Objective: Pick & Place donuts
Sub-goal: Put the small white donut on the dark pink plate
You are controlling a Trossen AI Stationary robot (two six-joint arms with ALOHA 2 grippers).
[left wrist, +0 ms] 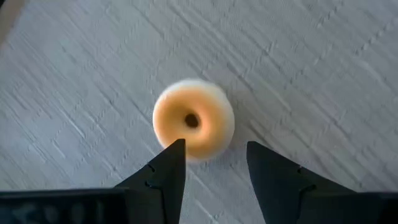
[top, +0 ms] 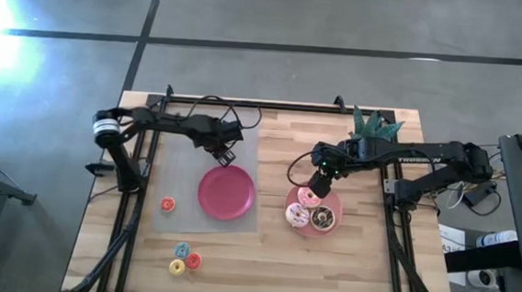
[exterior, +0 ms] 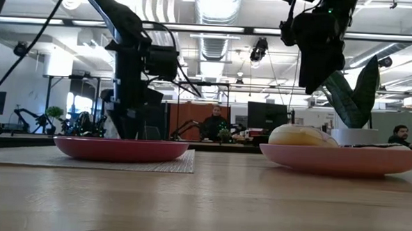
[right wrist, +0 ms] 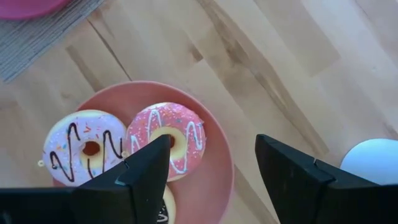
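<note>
The left pincer hangs released over the grey mat, at the mat's back part, behind the empty plate. A small orange donut lies flat on the mat just ahead of its fingertips, hole up, a little to one side of the gap's centre line. Being a ring, it has no long axis, so any closing direction should do. The left arm is clearly the nearer one.

The right pincer hovers released above the second plate, right of the mat on the bare wooden bench, holding nothing. That plate carries the sprinkled donut, the iced donut and a third.

More tiny donuts lie on the bench, left and front of the mat.

Beyond is an open workshop with screens and seated people.
</note>
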